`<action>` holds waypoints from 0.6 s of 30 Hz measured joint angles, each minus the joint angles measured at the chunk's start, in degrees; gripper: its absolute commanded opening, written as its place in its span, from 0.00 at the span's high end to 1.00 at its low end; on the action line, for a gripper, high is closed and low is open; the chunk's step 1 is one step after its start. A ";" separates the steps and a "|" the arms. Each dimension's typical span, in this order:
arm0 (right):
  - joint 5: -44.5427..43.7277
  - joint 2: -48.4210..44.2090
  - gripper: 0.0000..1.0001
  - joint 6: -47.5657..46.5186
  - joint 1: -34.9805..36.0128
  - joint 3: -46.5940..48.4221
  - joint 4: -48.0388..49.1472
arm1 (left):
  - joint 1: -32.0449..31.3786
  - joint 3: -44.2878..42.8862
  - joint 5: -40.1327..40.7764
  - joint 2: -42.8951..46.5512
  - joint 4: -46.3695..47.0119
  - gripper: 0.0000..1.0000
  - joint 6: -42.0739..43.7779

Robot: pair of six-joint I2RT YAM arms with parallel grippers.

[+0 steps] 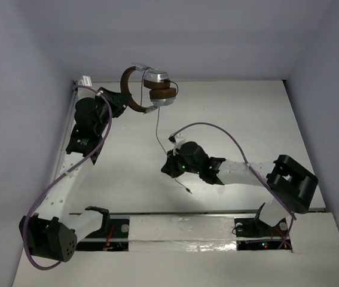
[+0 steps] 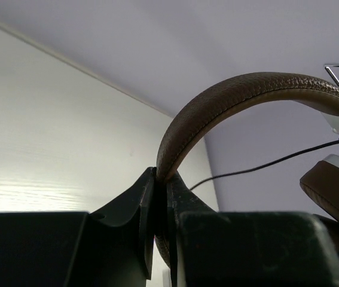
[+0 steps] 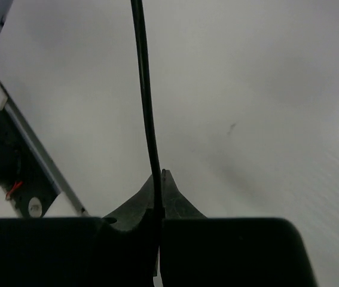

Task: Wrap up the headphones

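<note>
The headphones [image 1: 155,88] hang in the air at the back of the table, with a brown headband [image 1: 127,89], silver cups and brown ear pads. My left gripper [image 1: 121,98] is shut on the headband [image 2: 229,101], holding the headphones up. The thin dark cord [image 1: 158,125] runs down from the cups to my right gripper [image 1: 170,162], which is shut on the cord [image 3: 144,89]. The cord's plug end [image 1: 188,190] trails on the table past the right gripper. In the left wrist view an ear pad [image 2: 336,191] and the cord [image 2: 265,164] show at the right.
Purple arm cables [image 1: 229,134] loop over both arms. White walls enclose the table on three sides. A metal rail [image 1: 205,212] runs along the near edge by the arm bases [image 3: 14,173].
</note>
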State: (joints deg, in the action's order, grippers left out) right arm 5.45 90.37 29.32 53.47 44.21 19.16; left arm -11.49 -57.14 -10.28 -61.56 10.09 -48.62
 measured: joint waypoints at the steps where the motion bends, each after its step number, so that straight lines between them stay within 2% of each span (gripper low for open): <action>1: -0.85 0.00 1.00 -0.20 1.42 1.33 -2.38 | 0.00 0.79 2.32 0.00 -0.04 1.00 -0.04; 9: -8.33 -1.44 1.00 -1.62 9.66 10.69 -21.16 | -1.68 5.75 17.14 -0.31 0.35 1.00 1.38; 18: -12.48 -1.66 1.00 -4.57 15.43 24.09 -40.04 | -11.23 7.82 30.82 -5.86 0.85 1.00 5.44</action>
State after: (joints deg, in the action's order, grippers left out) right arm -7.03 88.71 24.75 68.90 68.29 -20.88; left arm -22.72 -49.32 20.53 -67.42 10.94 -43.18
